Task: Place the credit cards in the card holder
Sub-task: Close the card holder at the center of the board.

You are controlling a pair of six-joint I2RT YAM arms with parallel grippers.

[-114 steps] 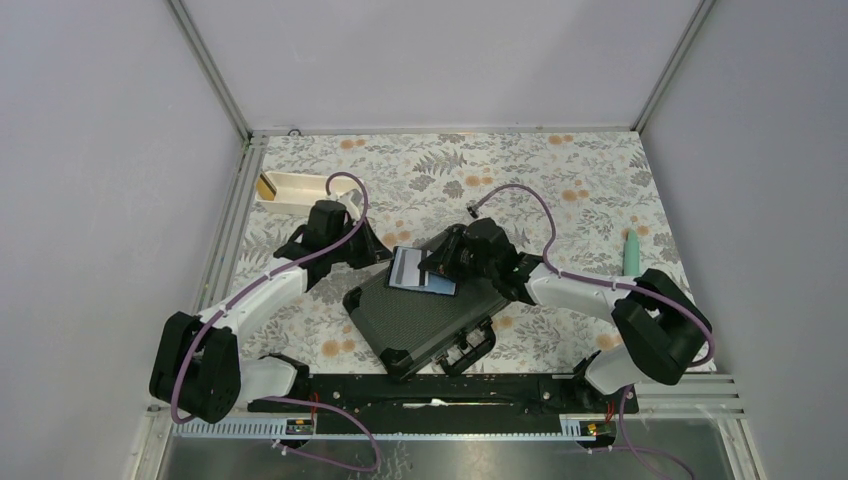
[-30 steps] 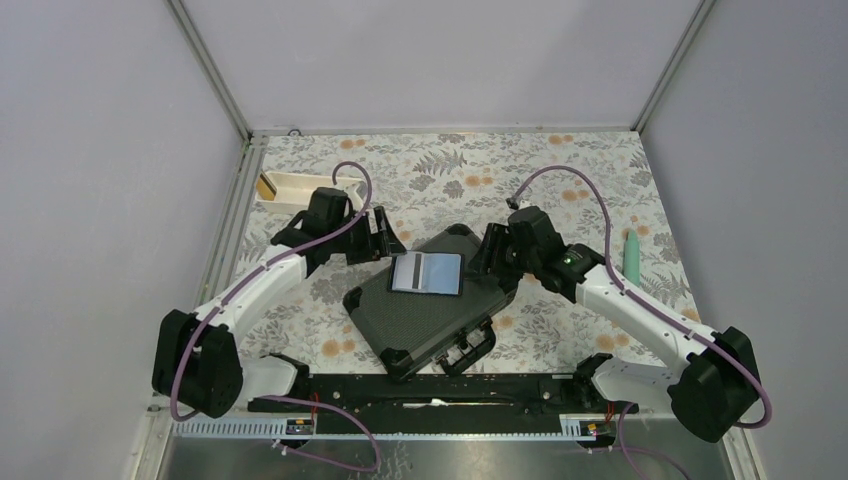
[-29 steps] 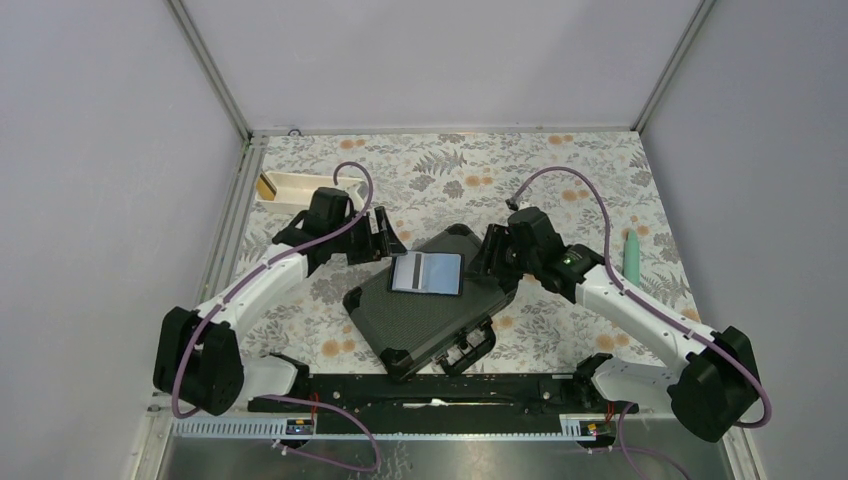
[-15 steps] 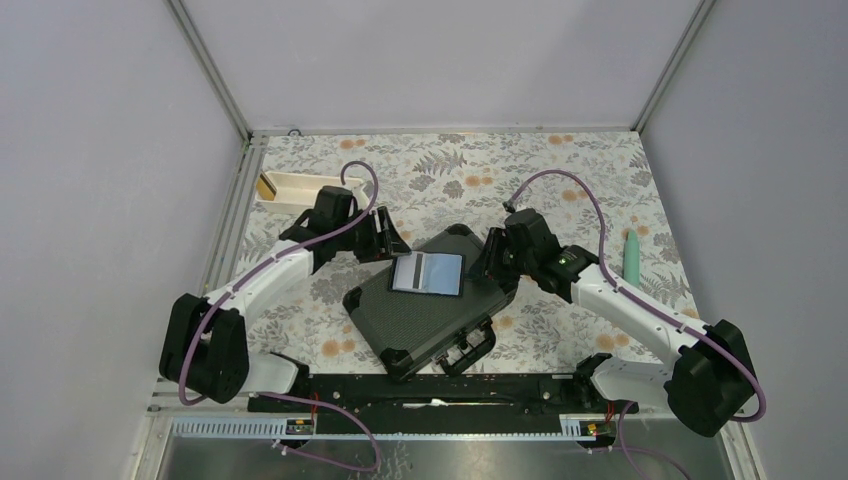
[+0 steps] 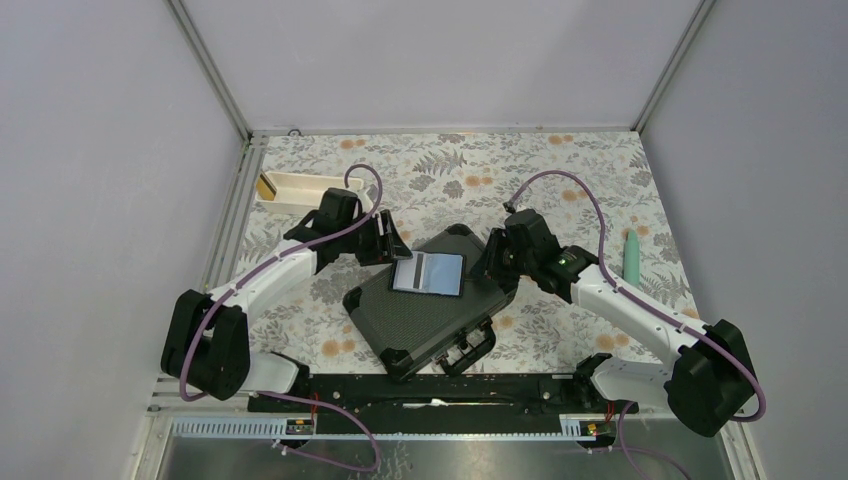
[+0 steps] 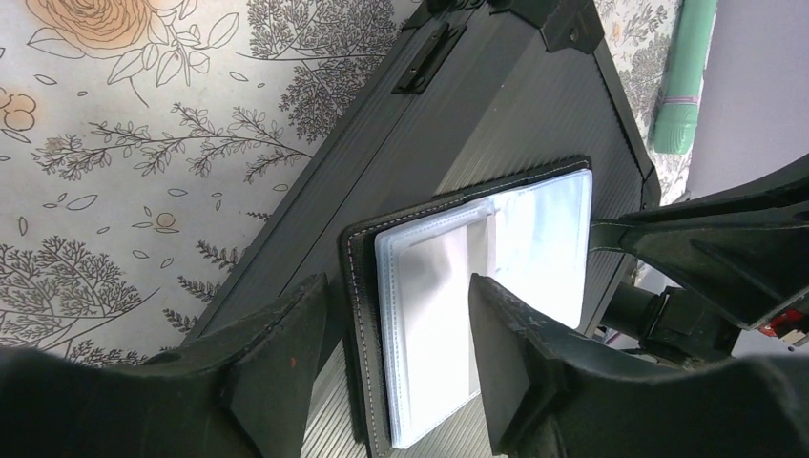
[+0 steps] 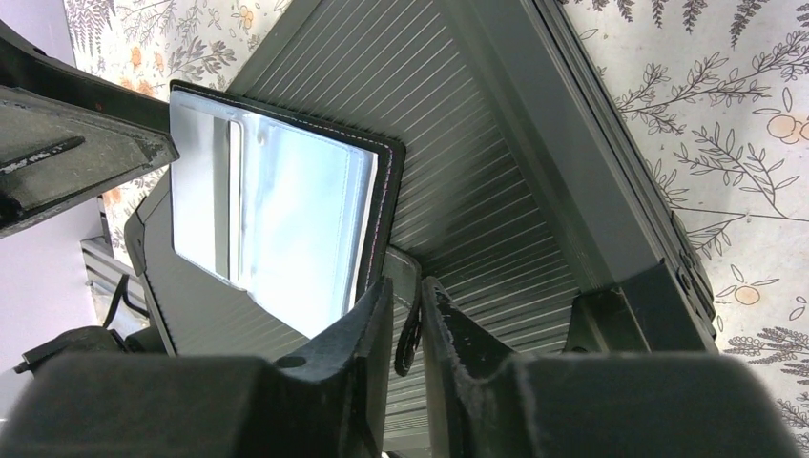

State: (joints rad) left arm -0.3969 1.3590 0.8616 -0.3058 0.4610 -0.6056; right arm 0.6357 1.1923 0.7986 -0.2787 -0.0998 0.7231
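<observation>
Floral-patterned surface (image 5: 600, 180) carries a black ribbed hard case (image 5: 420, 320) at frame centre, and on its lid lies the open black stitched card holder (image 5: 428, 273) with clear pockets, left jaws spread open astride its left-hand edge, right jaws pinched on its snap tab (image 7: 405, 329).

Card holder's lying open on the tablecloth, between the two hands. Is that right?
Not quite. The card holder lies open on the black case, not on the tablecloth. It does sit between the left hand and the right hand. The top view shows this.
</observation>
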